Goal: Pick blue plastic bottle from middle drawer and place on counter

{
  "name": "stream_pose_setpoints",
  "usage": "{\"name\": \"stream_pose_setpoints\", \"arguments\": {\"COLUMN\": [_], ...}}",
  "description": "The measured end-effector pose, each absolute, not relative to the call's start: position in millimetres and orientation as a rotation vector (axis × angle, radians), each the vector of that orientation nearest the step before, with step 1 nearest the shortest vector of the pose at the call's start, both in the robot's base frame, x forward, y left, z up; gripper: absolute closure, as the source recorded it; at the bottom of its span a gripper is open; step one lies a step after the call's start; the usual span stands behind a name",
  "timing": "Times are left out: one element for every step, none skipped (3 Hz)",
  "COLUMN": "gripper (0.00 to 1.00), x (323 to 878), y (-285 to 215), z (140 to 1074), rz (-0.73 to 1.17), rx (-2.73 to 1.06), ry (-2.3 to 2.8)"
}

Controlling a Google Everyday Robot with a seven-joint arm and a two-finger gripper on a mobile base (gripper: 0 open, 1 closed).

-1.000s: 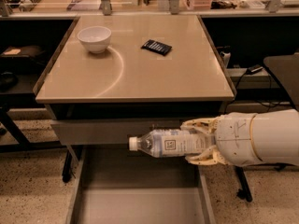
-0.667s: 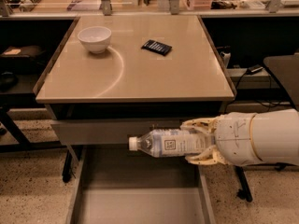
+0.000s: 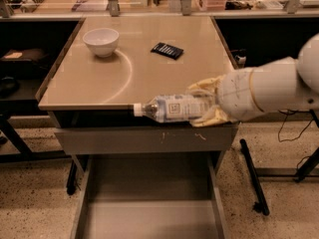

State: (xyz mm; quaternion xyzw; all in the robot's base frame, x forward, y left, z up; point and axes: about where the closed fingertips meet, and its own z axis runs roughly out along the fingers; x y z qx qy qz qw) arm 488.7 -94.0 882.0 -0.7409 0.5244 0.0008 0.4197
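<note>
The blue plastic bottle lies sideways in my gripper, white cap pointing left, level with the front edge of the counter. The gripper's pale fingers are shut on the bottle's base end, and the white arm comes in from the right. The middle drawer is pulled open below, its grey floor bare. The bottle is well above the drawer and overlaps the counter's front edge.
A white bowl stands at the counter's back left. A flat black calculator lies at the back middle. A grey drawer front with scratch marks sits under the counter edge. A shelf with clutter runs along the back.
My gripper has lifted the bottle from in front of the drawer front up to the counter's front edge. The arm has risen with it.
</note>
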Motion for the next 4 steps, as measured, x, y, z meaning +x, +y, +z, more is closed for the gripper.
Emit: {"name": "stream_pose_setpoints", "arguments": {"gripper": [1.00, 1.00, 1.00, 1.00], "x": [540.7, 597.2, 628.9, 628.3], "y": [-92.8, -78.2, -72.3, -69.3], "z": [901.1, 898.9, 882.0, 882.0], "rz": [-0.004, 0.055, 0.119, 0.124], "rx": [-1.861, -1.822, -1.770, -1.770], "ry": [1.351, 1.448, 1.543, 1.542]}}
